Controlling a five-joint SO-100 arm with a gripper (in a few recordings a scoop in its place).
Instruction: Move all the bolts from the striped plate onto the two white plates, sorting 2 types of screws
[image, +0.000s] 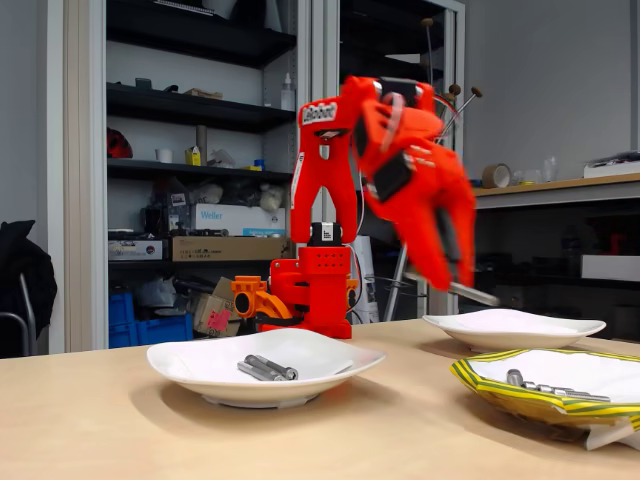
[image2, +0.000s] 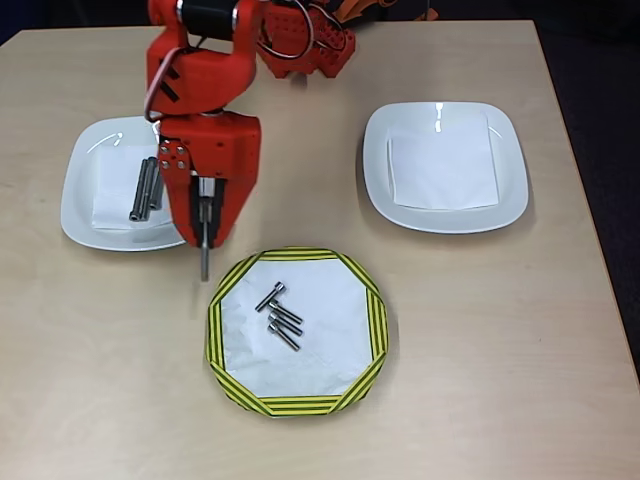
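Red claw (image2: 204, 243) clamps long bolt (image2: 205, 262) | between plates (above bare table (image2: 90, 340))

We see pale matt wood-look worktop (image2: 500, 350), smooth. Two plain white rounded-square plates (image2: 445, 165) glossy, light glints on rims; matt white paper squares (image2: 443, 160) inside. Yellow-rimmed dark-striped plate (image2: 297, 405) looks like thin paper, dull. Small grey metal bolts (image2: 280, 315) shiny. Orange-red plastic gripper (image2: 205, 240) smooth, slight sheen.
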